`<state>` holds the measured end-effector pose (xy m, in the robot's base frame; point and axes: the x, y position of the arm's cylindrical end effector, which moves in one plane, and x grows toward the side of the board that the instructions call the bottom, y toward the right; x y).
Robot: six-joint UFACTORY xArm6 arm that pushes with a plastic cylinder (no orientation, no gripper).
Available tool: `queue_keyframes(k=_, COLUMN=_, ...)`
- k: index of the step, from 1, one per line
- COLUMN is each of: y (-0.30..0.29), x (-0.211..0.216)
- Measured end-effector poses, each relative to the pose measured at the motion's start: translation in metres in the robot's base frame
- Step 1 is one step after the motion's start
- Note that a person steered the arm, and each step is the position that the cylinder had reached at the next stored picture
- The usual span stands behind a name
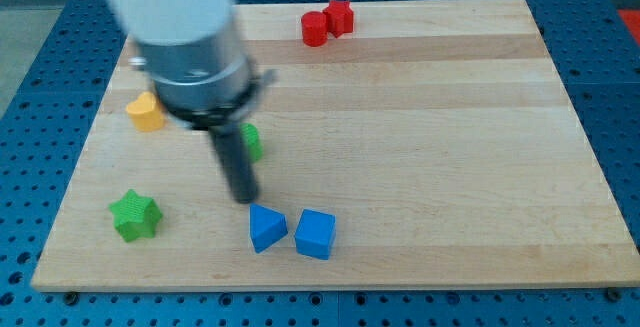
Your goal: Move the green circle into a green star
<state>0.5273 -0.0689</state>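
Observation:
The green star (134, 216) lies near the board's lower left corner. The green circle (252, 141) sits up and to the right of it, mostly hidden behind my rod, with only its right edge showing. My tip (243, 199) rests on the board just below the green circle, to the right of the star and just above the blue triangle (266, 228).
A blue cube (315, 234) sits beside the blue triangle near the view's bottom. A yellow block (146, 112) lies at the left edge. Two red blocks (327, 23) touch each other at the view's top. The wooden board (450, 147) sits on a blue perforated table.

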Motion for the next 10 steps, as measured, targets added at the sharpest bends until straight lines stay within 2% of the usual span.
queue_keyframes(k=1, y=0.051, x=-0.022)
queue_keyframes(k=2, y=0.054, x=-0.077)
queue_keyframes(k=3, y=0.028, x=-0.090)
queue_keyframes(k=5, y=-0.020, x=-0.094)
queue_keyframes(k=9, y=-0.024, x=-0.085)
queue_keyframes(k=10, y=-0.040, x=-0.078)
